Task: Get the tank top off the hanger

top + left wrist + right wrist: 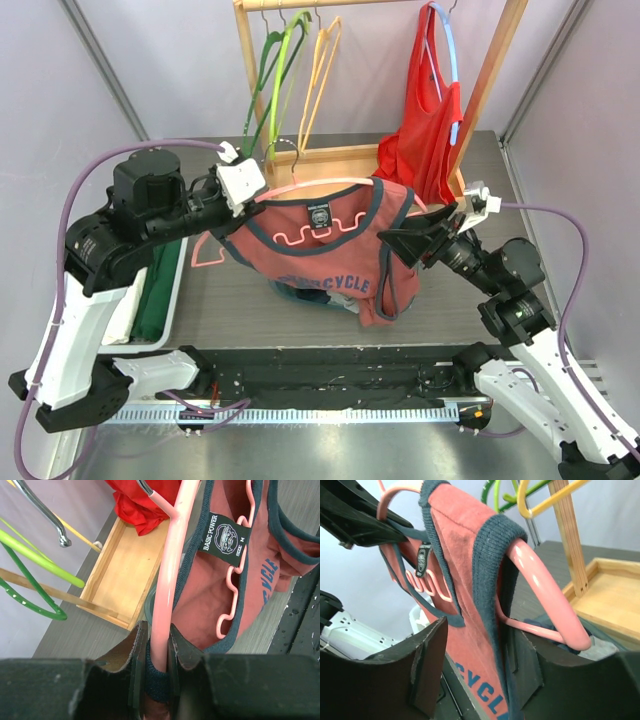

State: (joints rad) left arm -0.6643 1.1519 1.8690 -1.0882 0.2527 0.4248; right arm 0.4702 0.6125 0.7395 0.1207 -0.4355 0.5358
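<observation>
A salmon tank top (320,250) with navy trim hangs on a pink hanger (320,183) held in the air over the table. My left gripper (245,205) is shut on the hanger's left end. In the left wrist view its jaws (159,630) clamp the pink bar (170,555) with navy trim pinched beside it. My right gripper (400,240) is at the right shoulder. In the right wrist view it (475,665) stands open astride the strap and cloth (465,555), which lie against the right finger (522,665). The hanger's end (545,600) pokes out past the strap.
A wooden rack (490,90) behind carries a red tank top (425,120), green hangers (270,80) and a yellow hanger (320,60). Its wooden base tray (125,575) lies below. A white bin with green cloth (160,290) sits left. Dark clothes (300,295) lie under the held tank top.
</observation>
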